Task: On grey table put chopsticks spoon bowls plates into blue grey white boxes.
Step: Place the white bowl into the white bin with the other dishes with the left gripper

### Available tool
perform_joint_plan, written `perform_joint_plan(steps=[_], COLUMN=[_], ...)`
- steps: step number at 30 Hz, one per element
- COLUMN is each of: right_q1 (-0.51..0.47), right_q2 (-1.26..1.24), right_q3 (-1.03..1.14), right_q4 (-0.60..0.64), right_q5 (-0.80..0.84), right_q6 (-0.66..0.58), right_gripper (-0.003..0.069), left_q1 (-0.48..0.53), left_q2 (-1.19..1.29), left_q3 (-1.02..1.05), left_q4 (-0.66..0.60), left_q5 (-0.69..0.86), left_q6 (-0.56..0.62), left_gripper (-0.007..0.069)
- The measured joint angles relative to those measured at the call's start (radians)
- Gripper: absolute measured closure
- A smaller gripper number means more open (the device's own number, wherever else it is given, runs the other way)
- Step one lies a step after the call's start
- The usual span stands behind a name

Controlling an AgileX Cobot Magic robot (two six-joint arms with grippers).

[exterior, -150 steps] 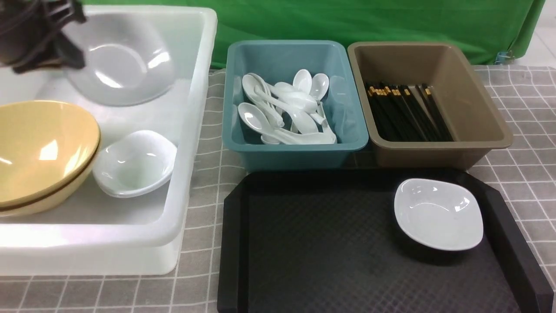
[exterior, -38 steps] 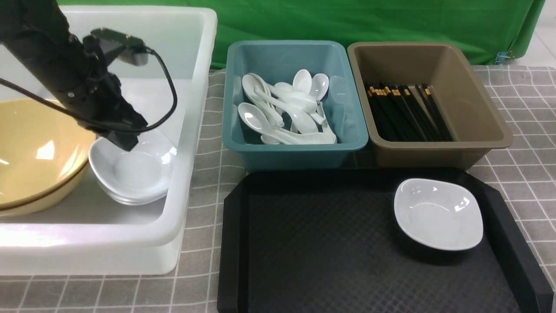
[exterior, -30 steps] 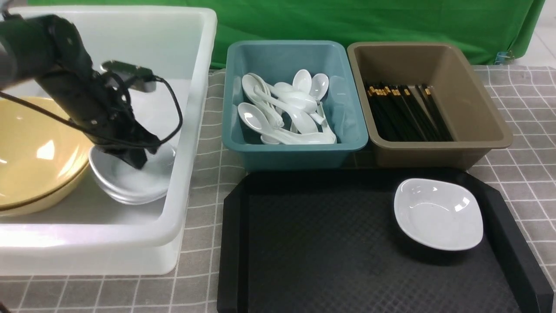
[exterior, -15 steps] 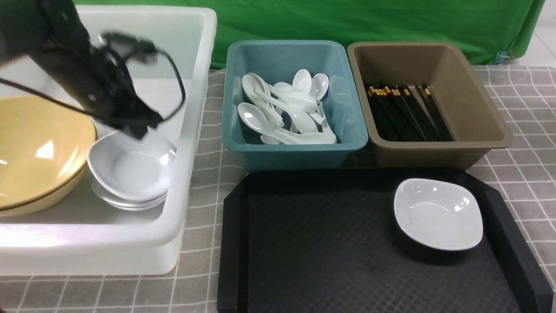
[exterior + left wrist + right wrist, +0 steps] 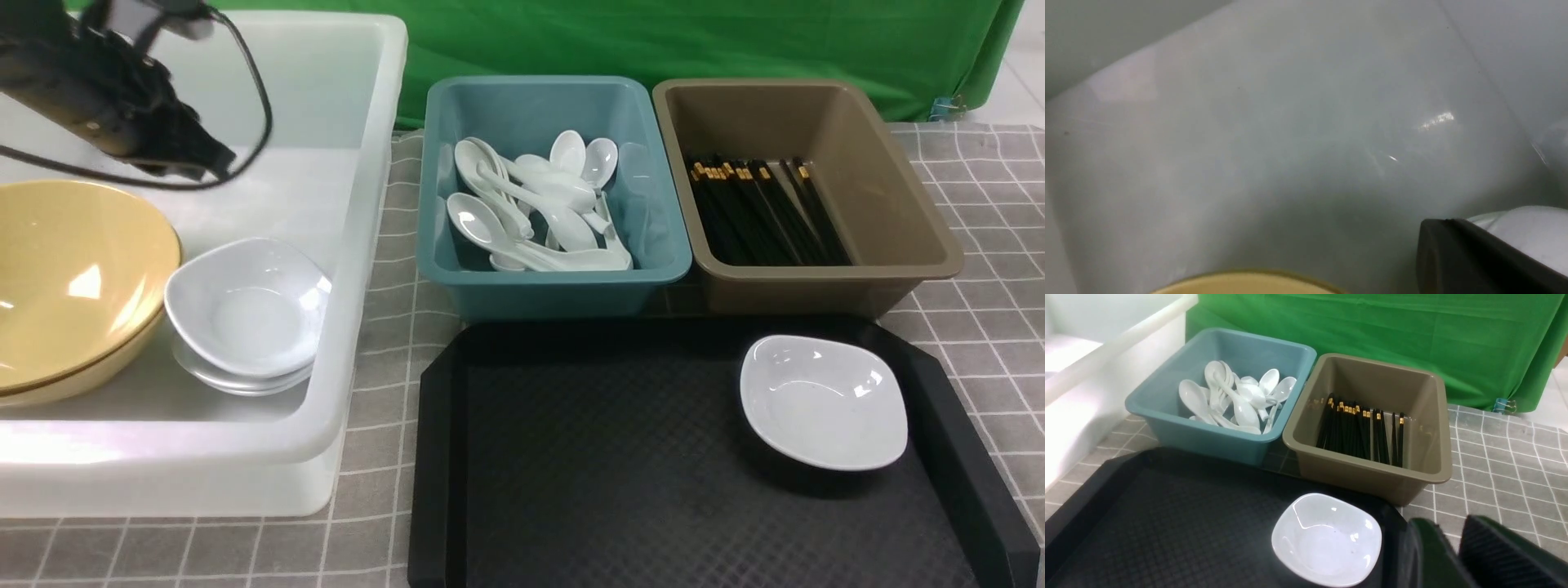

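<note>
Since the earlier frame, the left pincer has lifted away from the stacked plates in the white box. It now hangs above the box floor, pressed together and empty. The stack sits just beside the yellow bowls.

One last plate remains on the black tray, near its right edge. The right pincer waits close by, fingers narrowly parted, holding nothing.

Risks noted:
- The glossy, shallow rim may slip from a thin pinch.
- The tray's raised edge may obstruct the approach.
- A drop onto the stack could chip it.
</note>
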Motion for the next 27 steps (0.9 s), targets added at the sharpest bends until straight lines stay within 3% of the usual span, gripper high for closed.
perform_joint_plan(steps=[6,14,19,23,27], right_q1=[0.000,0.000,0.000,0.000,0.000], right_q2=[0.000,0.000,0.000,0.000,0.000], right_q3=[0.000,0.000,0.000,0.000,0.000], right_q4=[0.000,0.000,0.000,0.000,0.000], right_q5=[0.001,0.001,0.001,0.001,0.001], right_q6=[0.000,0.000,0.000,0.000,0.000], right_gripper=[0.0533,0.0533,0.0534,0.0536,0.0535], left_q1=[-0.025,-0.088,-0.102,-0.076,0.024], left_q2=[0.096,0.116,0.113,0.049,-0.012], left_q3=[0.000,0.000,0.000,-0.032,-0.047], left_q4=[-0.035,-0.188,-0.191,-0.095,-0.131], left_q5=[-0.001,0.035,0.051,0.068,0.071], left_q6=[0.056,0.189,0.204,0.118,-0.002], left_gripper=[0.0625,0.0623,0.0623,0.0623,0.0623])
